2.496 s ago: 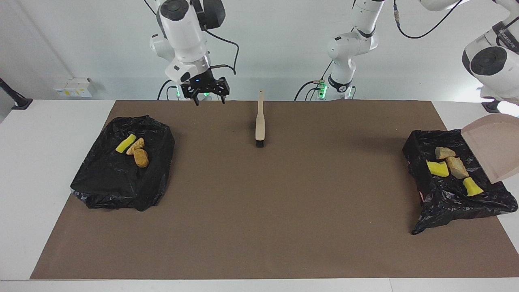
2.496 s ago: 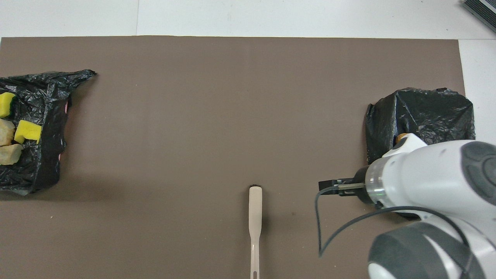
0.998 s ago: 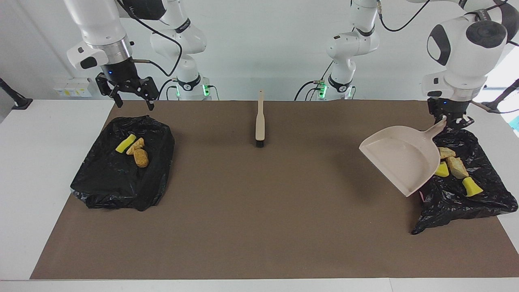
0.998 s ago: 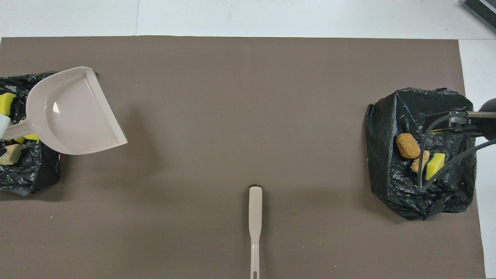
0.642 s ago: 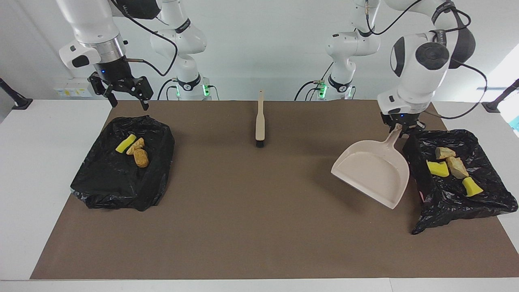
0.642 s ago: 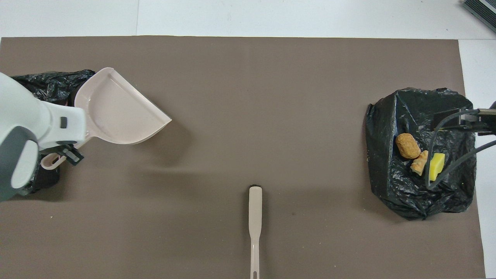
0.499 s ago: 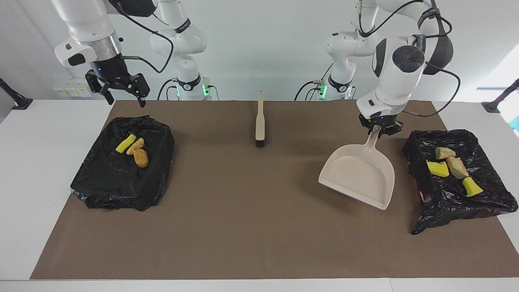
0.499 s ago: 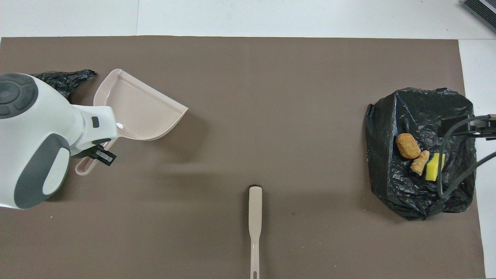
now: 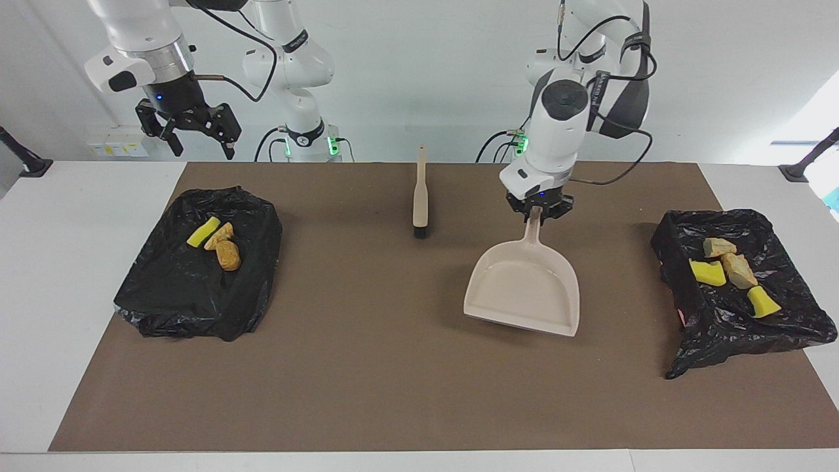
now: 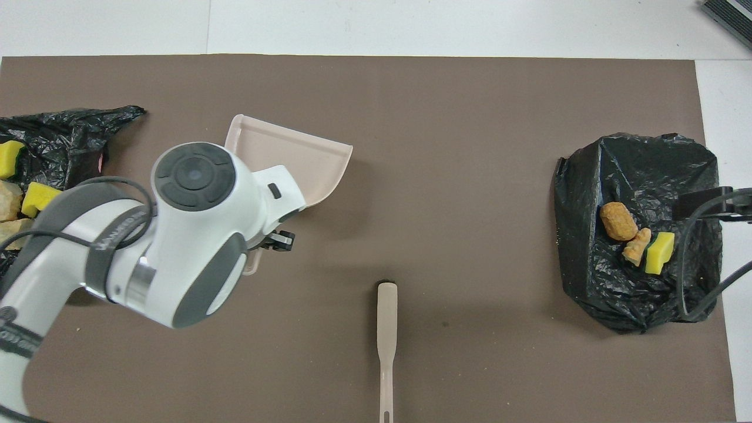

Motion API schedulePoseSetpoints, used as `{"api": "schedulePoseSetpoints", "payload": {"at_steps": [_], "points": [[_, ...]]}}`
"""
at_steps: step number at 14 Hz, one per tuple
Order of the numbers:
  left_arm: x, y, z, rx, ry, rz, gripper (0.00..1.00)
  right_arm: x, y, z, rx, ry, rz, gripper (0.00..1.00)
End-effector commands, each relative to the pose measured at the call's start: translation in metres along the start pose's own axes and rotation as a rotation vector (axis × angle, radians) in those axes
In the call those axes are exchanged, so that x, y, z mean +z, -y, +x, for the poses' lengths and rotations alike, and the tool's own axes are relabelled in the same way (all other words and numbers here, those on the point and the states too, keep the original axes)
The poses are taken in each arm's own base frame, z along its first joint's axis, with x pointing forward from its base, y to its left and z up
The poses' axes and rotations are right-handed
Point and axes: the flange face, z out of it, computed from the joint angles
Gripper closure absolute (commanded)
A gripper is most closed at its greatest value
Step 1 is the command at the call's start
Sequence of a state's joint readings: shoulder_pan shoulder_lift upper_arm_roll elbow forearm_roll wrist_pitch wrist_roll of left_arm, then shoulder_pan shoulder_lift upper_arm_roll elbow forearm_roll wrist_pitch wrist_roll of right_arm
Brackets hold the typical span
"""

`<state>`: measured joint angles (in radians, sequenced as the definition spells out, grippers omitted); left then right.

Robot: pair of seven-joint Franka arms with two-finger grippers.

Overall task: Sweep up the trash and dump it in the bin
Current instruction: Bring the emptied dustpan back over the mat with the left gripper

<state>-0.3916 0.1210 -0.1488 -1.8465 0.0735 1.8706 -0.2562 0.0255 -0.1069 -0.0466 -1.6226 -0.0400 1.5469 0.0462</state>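
My left gripper is shut on the handle of the beige dustpan. The pan is empty and low over the brown mat, between the brush and the bin at the left arm's end; whether it touches the mat I cannot tell. In the overhead view the left arm covers most of the handle and only the dustpan's tray and the handle's end show. Trash lies in both black-bagged bins: yellow and tan chunks in one bin, a yellow and two orange-brown pieces in the other bin. My right gripper hangs open and empty, up in the air at that bin's robot-side edge.
A beige brush lies on the mat near the robots, bristle end pointing away from them; it also shows as the brush in the overhead view. The brown mat covers most of the white table.
My left arm has carried the empty dustpan away from the bin at its end toward the table's middle, turning and lowering it. The right gripper rose and moved sideways.
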Motion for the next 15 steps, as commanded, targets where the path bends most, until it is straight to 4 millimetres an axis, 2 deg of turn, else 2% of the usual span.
{"api": "schedulePoseSetpoints", "payload": {"at_steps": [1, 3, 4, 5, 8, 10, 12, 13, 14, 15], "points": [[0.008, -0.063, 0.042, -0.096, -0.018, -0.043, 1.00, -0.001, 0.000, -0.002, -0.020, 0.003, 0.022, 0.00], [0.015, -0.084, 0.058, -0.173, -0.029, -0.081, 1.00, -0.002, 0.000, -0.001, -0.025, -0.006, 0.022, 0.00], [0.017, -0.106, 0.058, -0.164, -0.039, -0.092, 1.00, -0.001, 0.001, -0.001, -0.026, -0.005, 0.023, 0.00], [0.023, -0.114, 0.060, -0.170, -0.039, -0.094, 1.00, -0.001, 0.001, -0.001, -0.029, -0.005, 0.023, 0.00], [0.066, -0.154, 0.073, -0.214, -0.005, -0.063, 1.00, -0.001, 0.000, 0.000, -0.036, -0.006, 0.027, 0.00], [0.065, -0.162, 0.078, -0.249, -0.054, -0.090, 1.00, -0.002, 0.003, -0.001, -0.034, -0.008, 0.027, 0.00], [0.064, -0.162, 0.083, -0.256, -0.097, -0.119, 1.00, -0.002, 0.003, -0.001, -0.039, -0.009, 0.025, 0.00], [0.075, -0.157, 0.085, -0.259, -0.105, -0.129, 0.74, -0.001, -0.003, -0.001, -0.030, -0.005, 0.028, 0.00], [0.079, -0.156, 0.082, -0.271, -0.109, -0.135, 0.01, -0.001, -0.001, -0.001, -0.033, -0.007, 0.029, 0.00], [0.076, -0.152, 0.080, -0.266, -0.102, -0.129, 0.00, 0.000, -0.006, 0.000, -0.022, -0.005, 0.030, 0.00]]}}
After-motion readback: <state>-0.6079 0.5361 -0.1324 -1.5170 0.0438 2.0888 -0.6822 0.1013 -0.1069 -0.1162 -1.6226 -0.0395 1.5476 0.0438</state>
